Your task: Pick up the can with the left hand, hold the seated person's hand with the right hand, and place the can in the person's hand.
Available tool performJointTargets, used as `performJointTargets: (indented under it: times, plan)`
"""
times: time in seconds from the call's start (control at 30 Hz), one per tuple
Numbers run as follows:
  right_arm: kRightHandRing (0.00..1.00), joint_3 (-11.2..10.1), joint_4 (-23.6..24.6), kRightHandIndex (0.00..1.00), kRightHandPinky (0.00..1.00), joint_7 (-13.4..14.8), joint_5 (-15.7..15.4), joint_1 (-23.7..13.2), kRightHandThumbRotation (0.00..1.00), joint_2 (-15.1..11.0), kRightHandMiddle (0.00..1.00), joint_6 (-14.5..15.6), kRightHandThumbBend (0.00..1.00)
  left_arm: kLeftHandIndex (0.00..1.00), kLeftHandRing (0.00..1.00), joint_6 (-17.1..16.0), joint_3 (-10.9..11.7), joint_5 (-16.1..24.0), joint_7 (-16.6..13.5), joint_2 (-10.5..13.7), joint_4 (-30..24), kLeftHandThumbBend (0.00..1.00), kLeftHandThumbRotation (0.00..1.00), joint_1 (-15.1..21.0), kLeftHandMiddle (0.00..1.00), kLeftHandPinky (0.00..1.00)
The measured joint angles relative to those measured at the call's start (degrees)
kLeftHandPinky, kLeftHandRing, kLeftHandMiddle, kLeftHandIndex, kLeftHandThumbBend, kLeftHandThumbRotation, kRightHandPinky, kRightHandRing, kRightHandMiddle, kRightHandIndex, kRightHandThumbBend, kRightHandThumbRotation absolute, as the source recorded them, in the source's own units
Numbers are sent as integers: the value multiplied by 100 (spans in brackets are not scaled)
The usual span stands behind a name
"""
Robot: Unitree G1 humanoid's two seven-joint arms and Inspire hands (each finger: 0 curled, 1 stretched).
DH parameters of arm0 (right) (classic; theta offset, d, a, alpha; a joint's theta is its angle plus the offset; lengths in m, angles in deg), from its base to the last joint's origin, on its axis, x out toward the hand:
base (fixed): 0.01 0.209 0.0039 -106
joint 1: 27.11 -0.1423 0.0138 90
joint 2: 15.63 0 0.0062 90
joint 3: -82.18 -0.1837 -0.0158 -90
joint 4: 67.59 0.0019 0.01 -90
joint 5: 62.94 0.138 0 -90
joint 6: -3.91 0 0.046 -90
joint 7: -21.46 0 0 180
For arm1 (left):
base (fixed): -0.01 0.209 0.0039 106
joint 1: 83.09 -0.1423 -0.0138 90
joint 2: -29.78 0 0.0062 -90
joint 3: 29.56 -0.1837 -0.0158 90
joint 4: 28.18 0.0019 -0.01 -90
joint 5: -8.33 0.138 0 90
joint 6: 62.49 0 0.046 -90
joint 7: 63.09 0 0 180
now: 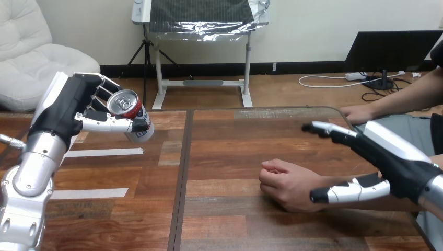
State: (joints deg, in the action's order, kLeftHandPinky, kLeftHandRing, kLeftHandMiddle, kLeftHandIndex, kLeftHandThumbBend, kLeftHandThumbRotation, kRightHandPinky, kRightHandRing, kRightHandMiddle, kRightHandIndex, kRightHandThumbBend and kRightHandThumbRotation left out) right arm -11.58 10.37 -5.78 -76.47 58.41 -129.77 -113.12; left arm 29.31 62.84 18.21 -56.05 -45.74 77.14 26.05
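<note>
The can (130, 115), red with print too small to read, hangs tilted above the table's (224, 157) left half in the left hand's (68, 107) curled fingers, bare wood lying between it and the person's hand (287, 183) mid-table, whose wrist the right hand (397, 162) straddles, fingers straight and unclosed.

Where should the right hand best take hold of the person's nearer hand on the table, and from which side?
Probably round its wrist end, coming from the view's right. The person's nearer hand lies loosely curled on the table, fingers toward the left, forearm running right. The open right hand sits on that side, fingers above and thumb low, so closing there should wrap it.
</note>
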Motion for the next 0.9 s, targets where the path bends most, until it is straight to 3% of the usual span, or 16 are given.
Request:
performJointTargets:
  times: [0.5, 0.9]
  plan:
    - [91, 189, -387, 91, 90, -54, -275, -169, 54, -204, 92, -103, 100, 41, 35, -3, 0, -1, 10, 0, 0, 80, 0, 0, 39, 29]
    - [89, 364, -515, 88, 89, -111, -687, -407, 48, -357, 90, -100, 100, 42, 35, -4, 1, -10, 17, 0, 0, 80, 0, 0, 39, 29]
